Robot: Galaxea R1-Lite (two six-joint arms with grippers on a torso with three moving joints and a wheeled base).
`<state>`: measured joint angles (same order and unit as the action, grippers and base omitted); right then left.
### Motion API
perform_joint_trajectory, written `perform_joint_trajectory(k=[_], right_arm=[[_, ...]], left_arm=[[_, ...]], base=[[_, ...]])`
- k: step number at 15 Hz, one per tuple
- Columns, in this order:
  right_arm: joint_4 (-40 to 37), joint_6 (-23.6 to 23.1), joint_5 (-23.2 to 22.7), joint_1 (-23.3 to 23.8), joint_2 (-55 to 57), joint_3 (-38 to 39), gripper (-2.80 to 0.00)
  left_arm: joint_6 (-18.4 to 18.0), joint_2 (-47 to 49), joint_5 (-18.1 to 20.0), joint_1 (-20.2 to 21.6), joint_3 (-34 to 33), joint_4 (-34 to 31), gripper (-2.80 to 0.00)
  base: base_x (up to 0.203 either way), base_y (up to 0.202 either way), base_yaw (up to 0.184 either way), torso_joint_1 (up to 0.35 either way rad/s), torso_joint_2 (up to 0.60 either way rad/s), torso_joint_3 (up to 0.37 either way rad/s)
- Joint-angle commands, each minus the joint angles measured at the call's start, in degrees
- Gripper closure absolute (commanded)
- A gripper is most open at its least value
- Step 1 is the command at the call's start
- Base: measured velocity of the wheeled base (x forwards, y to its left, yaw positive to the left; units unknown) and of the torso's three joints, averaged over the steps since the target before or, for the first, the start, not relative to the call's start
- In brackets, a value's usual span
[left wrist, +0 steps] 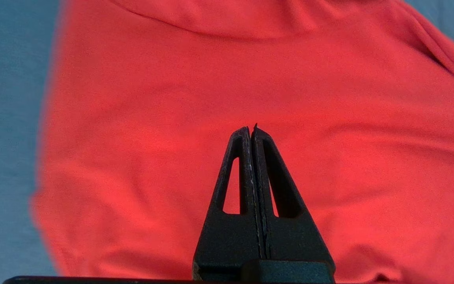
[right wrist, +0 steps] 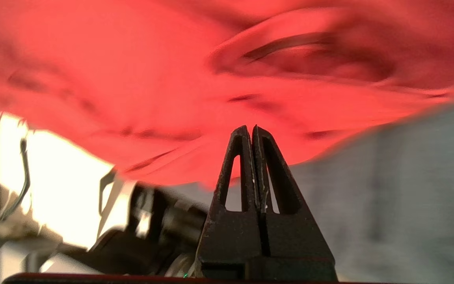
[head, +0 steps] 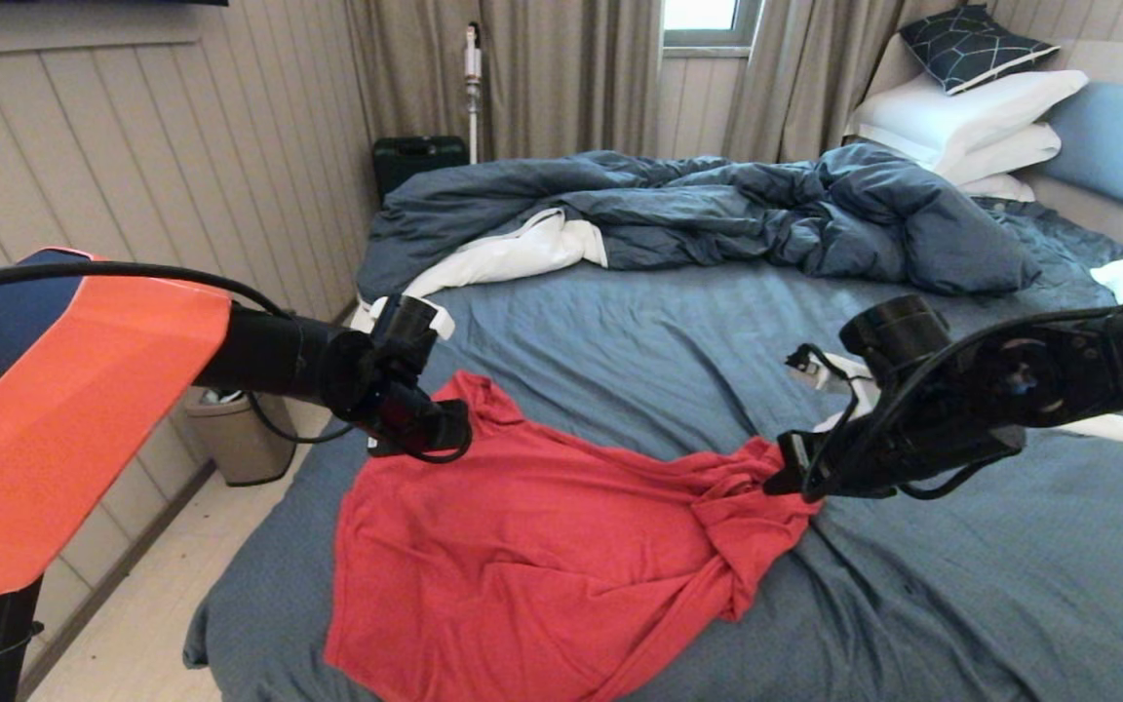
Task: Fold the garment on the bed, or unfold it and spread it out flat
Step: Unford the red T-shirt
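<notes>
The red T-shirt lies on the slate-blue sheet of the bed near the front. Its left part is spread fairly flat; its right side is bunched and twisted into folds. My left gripper hovers over the shirt's far left corner, shut with nothing between its fingers; in the left wrist view the gripper points at smooth red cloth. My right gripper sits at the bunched right end, also shut. In the right wrist view this gripper has its tips at the edge of the cloth, with no cloth between them.
The rumpled dark blue duvet with white lining lies across the far side of the bed. White pillows and a patterned cushion are stacked at the far right by the blue headboard. A bin stands on the floor left of the bed.
</notes>
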<state>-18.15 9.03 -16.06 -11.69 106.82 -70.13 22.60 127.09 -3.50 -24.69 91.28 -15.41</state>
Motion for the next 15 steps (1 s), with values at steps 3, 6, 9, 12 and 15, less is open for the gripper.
perform_joint_trajectory(k=[3,6,9,12,15], right_arm=[[-1.9,1.5,4.3,-6.1,4.8,-5.0,0.00],[-3.3,1.0,7.3,-7.5,7.7,-6.5,0.00],[-4.3,-0.5,11.7,-7.6,9.2,-6.4,-2.80],[-4.0,-0.7,14.8,-8.3,11.2,-6.8,-2.80],[-4.2,-0.8,15.7,-8.3,12.8,-8.9,-2.80]], left_arm=[[0.4,0.3,0.2,-1.0,-0.1,-0.7,0.00],[0.4,0.9,0.3,-1.1,0.0,-1.1,0.00],[0.4,1.0,0.3,-1.3,0.0,-1.1,0.00],[0.4,1.1,0.4,-1.4,-0.1,-1.1,0.00],[0.4,1.8,0.3,-1.7,0.1,-1.1,0.00]], base=[[0.000,0.000,0.000,0.000,0.00,0.000],[0.000,0.000,0.000,0.000,0.00,0.000],[0.000,0.000,0.000,0.000,0.00,0.000],[0.000,0.000,0.000,0.000,0.00,0.000],[0.000,0.000,0.000,0.000,0.00,0.000]])
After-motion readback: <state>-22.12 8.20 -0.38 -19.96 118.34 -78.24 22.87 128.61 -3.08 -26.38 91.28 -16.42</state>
